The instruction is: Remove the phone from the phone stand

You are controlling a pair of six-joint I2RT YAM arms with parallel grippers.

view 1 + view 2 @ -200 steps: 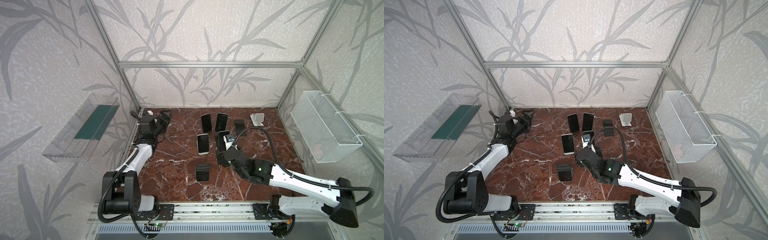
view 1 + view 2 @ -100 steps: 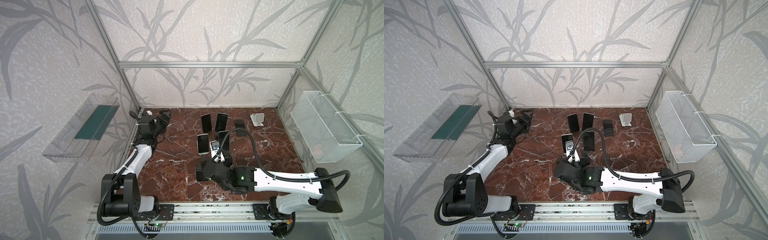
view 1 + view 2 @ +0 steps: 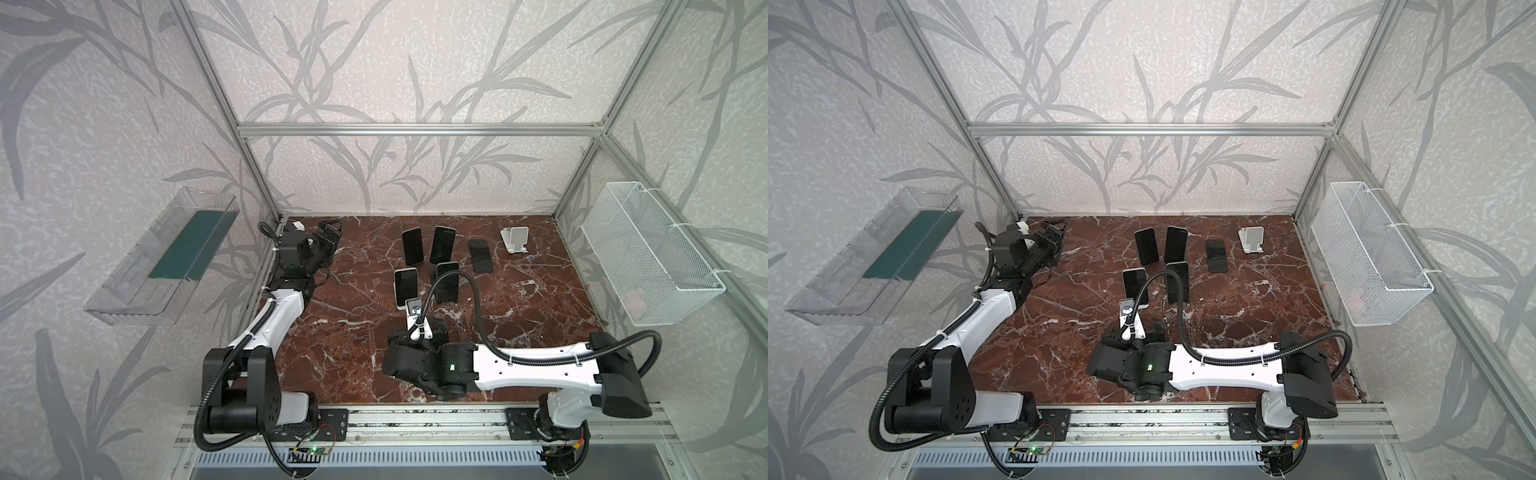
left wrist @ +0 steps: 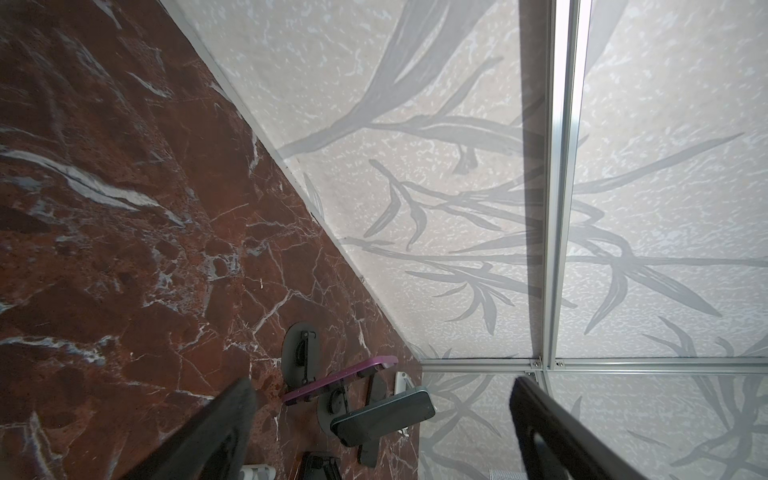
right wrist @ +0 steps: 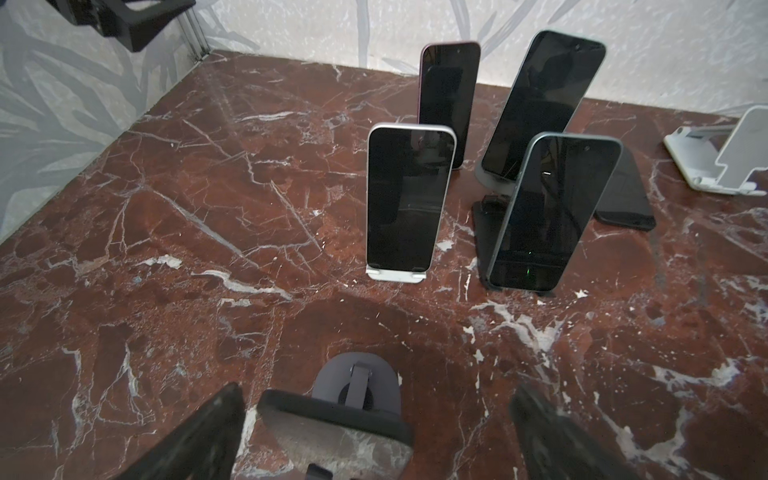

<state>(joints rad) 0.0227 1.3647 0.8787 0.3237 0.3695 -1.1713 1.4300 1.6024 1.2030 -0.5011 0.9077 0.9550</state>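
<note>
Right claw (image 5: 376,392) released, I straddle the dark phone (image 5: 332,424) on its grey stand (image 5: 357,372) near the tabletop's (image 5: 166,249) front edge, ready to pinch.

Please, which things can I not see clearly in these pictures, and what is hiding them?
- Dark phone straddled by the right hand: hidden in both top views under that arm's wrist and camera; in the right wrist view the picture's edge cuts it off.
- Pinkish thing in the wire basket: too small, behind mesh, in both top views.
</note>
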